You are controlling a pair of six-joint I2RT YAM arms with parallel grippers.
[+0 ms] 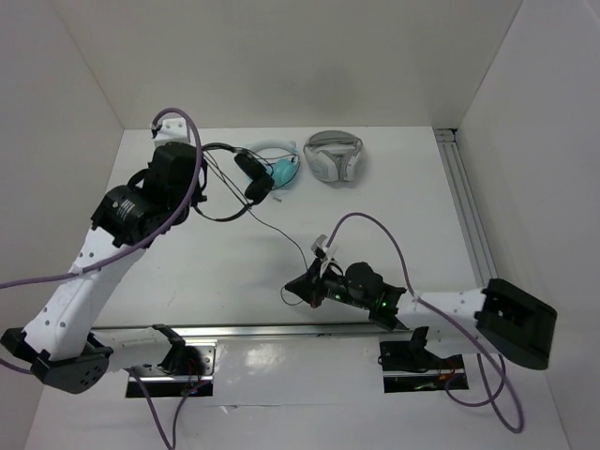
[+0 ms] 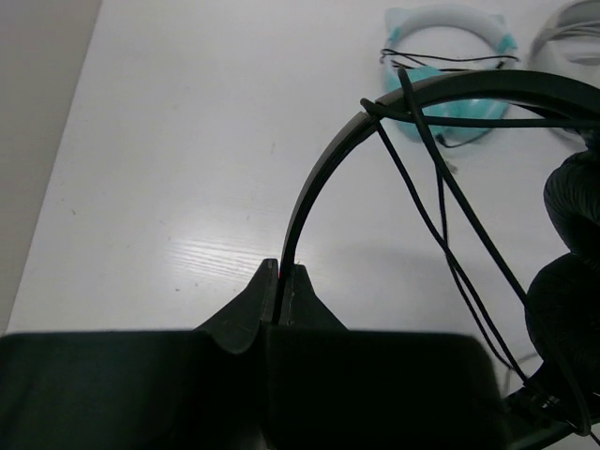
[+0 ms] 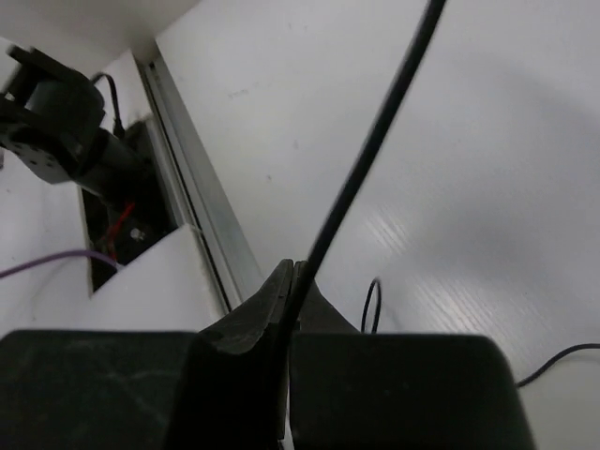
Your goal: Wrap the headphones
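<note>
Looking light and flimsy, the headphones (image 1: pixel 251 178) are at the table's (image 1: pixel 394 234) far left, the thin springy headband (image 2: pixel 314 192) clamped in your left gripper (image 2: pixel 281 281). The limp, likely slippery cable (image 3: pixel 375 141) is pinched tight in your right gripper (image 3: pixel 292 279). Hold the band and tension the cable gently.

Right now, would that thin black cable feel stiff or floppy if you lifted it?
Probably floppy: the cable drapes in loose strands across the headband. It curls near where the right gripper pinches it, so likely limp, light and tangle-prone.
</note>
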